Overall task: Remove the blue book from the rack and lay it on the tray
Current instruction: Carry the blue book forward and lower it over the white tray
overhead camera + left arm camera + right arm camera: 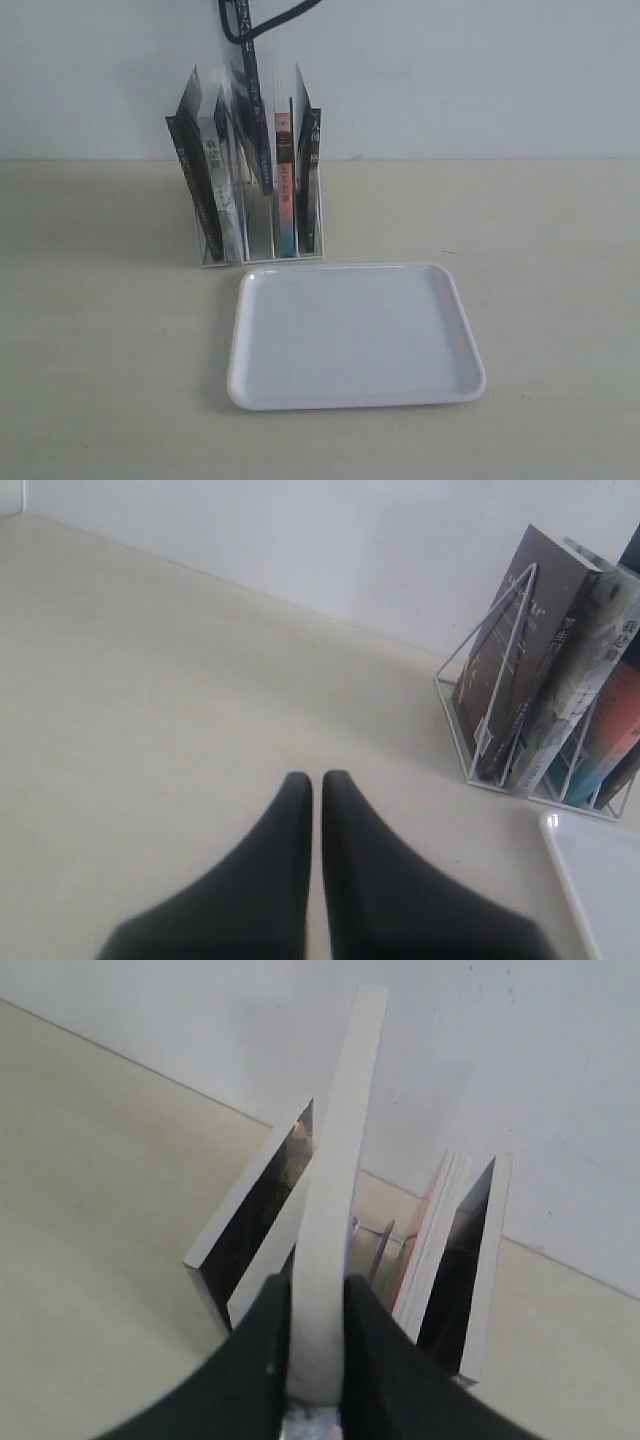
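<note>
I'm clamping the blue book (257,120) in the right jaws, left jaws closed; judging this the lift-out from the rack (285,257), next tilting it flat over the tray (350,340).

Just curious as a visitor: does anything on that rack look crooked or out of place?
Yes: the blue book stands higher than the other books in the rack and tilts, pinched at its top by the right gripper.
</note>
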Tool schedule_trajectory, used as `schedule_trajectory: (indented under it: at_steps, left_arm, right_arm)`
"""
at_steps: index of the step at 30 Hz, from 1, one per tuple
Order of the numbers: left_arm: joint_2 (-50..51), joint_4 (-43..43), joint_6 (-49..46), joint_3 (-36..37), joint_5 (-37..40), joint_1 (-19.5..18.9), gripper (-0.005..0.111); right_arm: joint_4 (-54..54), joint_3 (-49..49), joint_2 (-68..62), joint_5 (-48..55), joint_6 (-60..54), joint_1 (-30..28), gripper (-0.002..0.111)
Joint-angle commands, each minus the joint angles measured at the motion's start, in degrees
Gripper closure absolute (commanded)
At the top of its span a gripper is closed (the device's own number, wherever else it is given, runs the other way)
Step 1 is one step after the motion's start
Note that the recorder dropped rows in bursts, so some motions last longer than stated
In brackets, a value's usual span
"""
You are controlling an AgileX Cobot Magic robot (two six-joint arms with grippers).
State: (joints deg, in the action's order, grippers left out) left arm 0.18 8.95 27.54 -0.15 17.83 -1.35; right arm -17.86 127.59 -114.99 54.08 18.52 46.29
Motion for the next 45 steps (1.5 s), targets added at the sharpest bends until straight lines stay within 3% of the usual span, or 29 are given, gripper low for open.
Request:
schedule_trajectory:
  at_steps: [1, 12, 17, 21, 25, 32, 39, 45]
  left_arm:
    - [-0.2, 0.0, -0.2, 0.2, -0.3, -0.1, 0.103]
    - [-0.2, 0.0, -0.2, 0.2, -0.3, -0.1, 0.103]
    - [-0.2, 0.0, -0.2, 0.2, -0.3, -0.1, 0.103]
    - [-0.2, 0.0, -0.2, 0.2, -0.3, -0.1, 0.103]
    - [-0.2, 0.0, -0.2, 0.2, -0.3, -0.1, 0.103]
    - [-0.2, 0.0, -0.2, 0.2, -0.3, -0.1, 0.103]
    - [-0.2, 0.0, -0.2, 0.2, -0.3, -0.1, 0.103]
    - [-0.2, 0.0, -0.2, 0.2, -0.3, -0.1, 0.103]
  right_arm:
    - [-1.8, 0.5, 1.2, 2.2, 0.4, 0.7, 0.109]
    - [-4.3, 0.5, 2.5, 15.2, 0.9, 4.4, 0.109]
    - [-8.6, -0.1, 3.2, 15.9, 0.9, 8.5, 0.109]
    - [-10.6, -5.9, 5.6, 15.9, 1.0, 13.4, 0.109]
    - [-12.5, -12.7, 9.1, 15.9, 4.4, 14.2, 0.109]
    - [-27.7, -33.7, 21.8, 15.9, 21.3, 14.2, 0.109]
    - [-34.3, -42.2, 23.6, 15.9, 17.3, 14.2, 0.109]
    - [-37.0, -43.6, 18.3, 15.9, 12.2, 14.2, 0.109]
